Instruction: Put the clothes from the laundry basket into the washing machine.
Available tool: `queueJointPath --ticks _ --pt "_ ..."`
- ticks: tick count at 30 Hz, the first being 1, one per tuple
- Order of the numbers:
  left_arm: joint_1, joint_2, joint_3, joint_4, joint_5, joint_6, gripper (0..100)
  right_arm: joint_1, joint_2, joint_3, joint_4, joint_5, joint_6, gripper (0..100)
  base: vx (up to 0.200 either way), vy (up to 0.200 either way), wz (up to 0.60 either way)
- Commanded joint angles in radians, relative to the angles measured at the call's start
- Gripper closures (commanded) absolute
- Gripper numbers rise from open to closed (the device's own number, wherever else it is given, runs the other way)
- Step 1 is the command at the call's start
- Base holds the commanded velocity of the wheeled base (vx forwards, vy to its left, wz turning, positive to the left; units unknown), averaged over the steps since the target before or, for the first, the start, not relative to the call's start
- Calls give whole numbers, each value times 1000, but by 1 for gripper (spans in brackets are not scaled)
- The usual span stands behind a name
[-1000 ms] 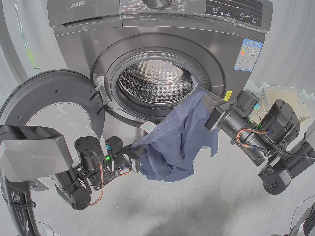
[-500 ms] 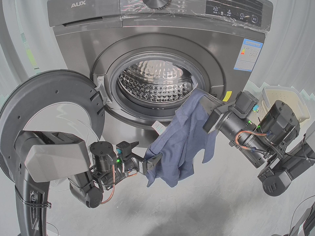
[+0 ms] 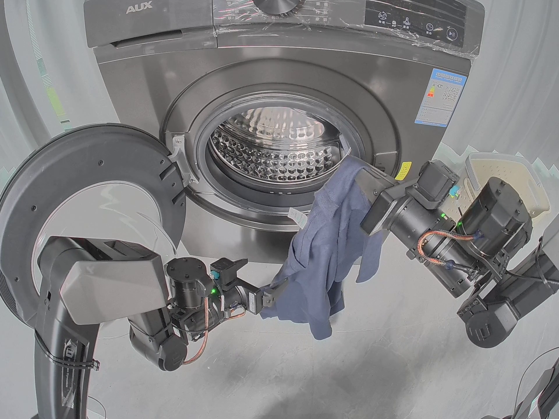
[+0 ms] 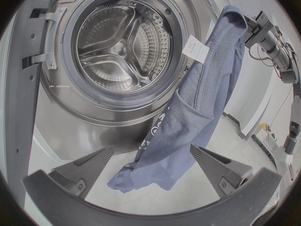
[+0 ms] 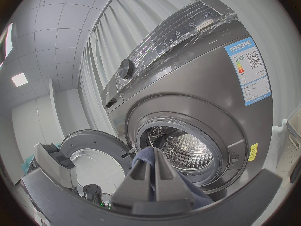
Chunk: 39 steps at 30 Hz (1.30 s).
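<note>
Seen from the head, the right tool (image 3: 362, 176) clenched a navy shirt (image 3: 326, 245) at the washing machine's (image 3: 279, 59) mouth, the garment hanging outside the drum (image 3: 273, 146). From the left wrist, the left tool (image 4: 150, 151) gaped, released, near its hem. From the right wrist, cloth sat pinched; loading looked unfinished.

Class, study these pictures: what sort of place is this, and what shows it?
Probably a lab or test room set up for laundry, not a home: a washer wrapped in film, a curtain backdrop, and an office-style tiled ceiling.
</note>
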Motion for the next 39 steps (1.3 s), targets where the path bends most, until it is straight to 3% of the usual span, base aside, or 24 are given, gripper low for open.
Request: queueJointPath --ticks 1,11,20,27,35,36,39 --pt "1 6 -10 -1 -1 0 0 1 2 0 -1 0 0 100 0 0 0" --pt "-22 13 -19 -1 -1 0 0 1 3 -6 -1 -2 0 100 0 0 0" --pt "-31 108 -123 -1 5 3 0 1 3 -7 1 -3 0 100 0 0 0" --pt "-29 161 -252 1 19 -22 0 3 3 -7 1 -5 2 100 0 0 0" --pt "-31 211 -310 1 20 -26 0 7 3 -6 1 -5 2 100 0 0 0" --pt "-31 217 -323 1 20 -28 100 7 3 -6 1 -6 2 100 0 0 0" --pt "-31 227 -347 1 20 -29 100 7 3 -6 -1 -6 2 100 0 0 0"
